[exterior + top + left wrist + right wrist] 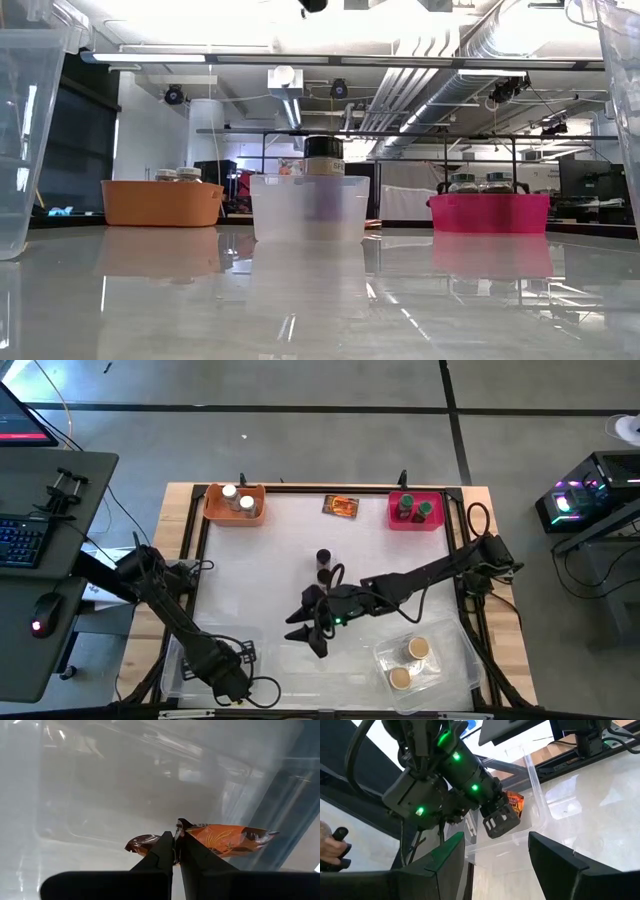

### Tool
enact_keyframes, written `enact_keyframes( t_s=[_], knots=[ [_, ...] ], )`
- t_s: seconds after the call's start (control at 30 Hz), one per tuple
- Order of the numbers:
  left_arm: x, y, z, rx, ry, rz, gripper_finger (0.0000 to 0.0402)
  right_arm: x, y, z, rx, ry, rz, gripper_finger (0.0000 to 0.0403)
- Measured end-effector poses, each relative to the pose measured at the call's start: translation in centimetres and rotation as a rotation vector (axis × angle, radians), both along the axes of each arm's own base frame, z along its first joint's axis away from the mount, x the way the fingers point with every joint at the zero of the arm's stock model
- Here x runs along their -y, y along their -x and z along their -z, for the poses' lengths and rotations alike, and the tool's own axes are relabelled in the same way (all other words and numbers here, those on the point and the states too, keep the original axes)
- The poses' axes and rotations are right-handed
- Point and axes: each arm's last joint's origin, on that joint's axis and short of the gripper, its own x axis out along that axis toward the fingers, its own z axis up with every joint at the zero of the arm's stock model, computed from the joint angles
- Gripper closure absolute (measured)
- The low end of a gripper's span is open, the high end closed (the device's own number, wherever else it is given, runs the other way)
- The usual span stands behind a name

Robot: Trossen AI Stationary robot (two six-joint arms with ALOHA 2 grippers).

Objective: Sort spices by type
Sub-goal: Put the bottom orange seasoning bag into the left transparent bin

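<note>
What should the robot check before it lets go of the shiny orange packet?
1. Left claw shut on the flat orange-brown foil packet: ok.
2. Packet over the clear plastic tray at the table's near-left corner: ok.
3. Second flat orange packet lying between the bins, not sorted yet: not ok.
4. Right claw open, holding nothing, near mid-table: ok.
5. Black-lidded round jars in a clear bin at mid-table: ok.
6. Anything already in that tray: cannot tell.

My arms are matte black, jointed tubes with looping black cables. My left arm (445, 775) wears small green lights at the wrist; a green light glows on my right arm (420, 575).
</note>
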Motion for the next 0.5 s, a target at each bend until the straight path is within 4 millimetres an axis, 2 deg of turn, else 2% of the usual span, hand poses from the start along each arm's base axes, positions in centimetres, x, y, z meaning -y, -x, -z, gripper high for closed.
enact_keyframes(
  t_s=[0.23, 0.5],
  knots=[
    [0.13, -0.19, 0.03, 0.015, 0.017, -0.004, 0.0382, 0.02, 0.01, -0.01, -0.001, 0.0, 0.001, 0.019],
    [0.15, -0.23, 0.03, 0.015, 0.015, -0.047, 0.03, 0.02, 0.0, -0.01, 0.0, 0.001, 0.001, 0.019]
  ],
)
